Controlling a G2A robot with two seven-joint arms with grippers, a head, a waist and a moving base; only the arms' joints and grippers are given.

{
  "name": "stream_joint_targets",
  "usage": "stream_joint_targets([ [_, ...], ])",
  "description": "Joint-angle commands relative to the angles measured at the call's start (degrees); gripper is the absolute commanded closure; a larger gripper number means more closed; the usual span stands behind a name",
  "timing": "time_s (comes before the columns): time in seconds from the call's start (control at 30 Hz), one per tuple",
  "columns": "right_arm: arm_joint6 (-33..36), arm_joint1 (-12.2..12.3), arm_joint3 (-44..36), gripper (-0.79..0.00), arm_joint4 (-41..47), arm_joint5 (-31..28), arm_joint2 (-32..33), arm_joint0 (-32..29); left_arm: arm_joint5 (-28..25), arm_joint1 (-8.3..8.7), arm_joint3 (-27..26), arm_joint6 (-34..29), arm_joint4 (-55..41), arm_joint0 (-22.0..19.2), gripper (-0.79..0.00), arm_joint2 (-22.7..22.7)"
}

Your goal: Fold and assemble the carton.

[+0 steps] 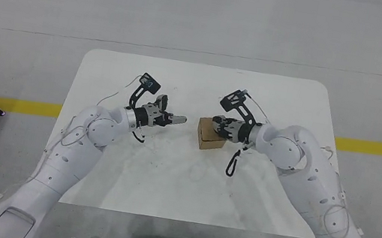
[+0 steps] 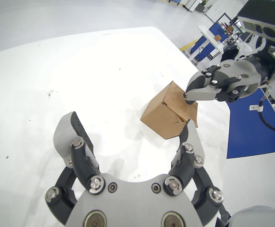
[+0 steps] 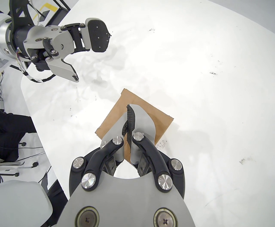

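Left gripper (image 2: 131, 120) hangs spread wide just beside the carton (image 1: 207, 135), not touching it. The carton sits mid-table (image 1: 165, 183), looks slightly longer front-to-back, loose flap toward the left arm. Right gripper (image 3: 129, 109) has its fingers pressed together, tips on the carton's top.

The carton (image 1: 207, 134) stands on the table (image 1: 262, 192), near its centre. The right gripper (image 1: 218, 123) sits on the carton's top, touching it towards the far side. The left gripper (image 1: 179, 120) is left of the carton — near, but apart.
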Motion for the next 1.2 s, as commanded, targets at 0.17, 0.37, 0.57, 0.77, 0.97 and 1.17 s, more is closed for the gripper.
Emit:
stream_joint_targets([
  [0.17,-2.2,0.6,-1.4,0.000,1.4,-3.7,2.5,-1.6,0.0,0.00,0.0,0.0,0.0,0.0,-0.785,0.0],
  [0.37,3.3,3.1,-2.1,0.000,7.5,-20.8,9.6,-7.6,1.7,-0.17,-0.8,0.5,0.6,0.1,-0.785,0.6],
  [0.57,16.4,4.3,-1.1,0.000,12.3,-22.8,6.3,-4.7,7.3,-0.89,-0.3,2.2,2.4,-2.6,-0.785,1.7],
  [0.77,20.1,3.6,3.5,0.000,14.4,-17.2,0.5,1.9,15.0,-2.31,0.8,3.7,6.4,-5.9,-0.785,5.3],
  [0.97,18.5,2.1,8.1,0.000,13.5,-12.9,-4.4,6.9,20.2,-3.48,2.4,4.5,10.5,-8.1,-0.785,8.2],
  [1.17,19.2,2.6,7.7,0.000,12.8,-13.9,-4.6,6.5,23.8,-4.27,3.7,4.9,13.5,-9.4,-0.785,9.7],
])
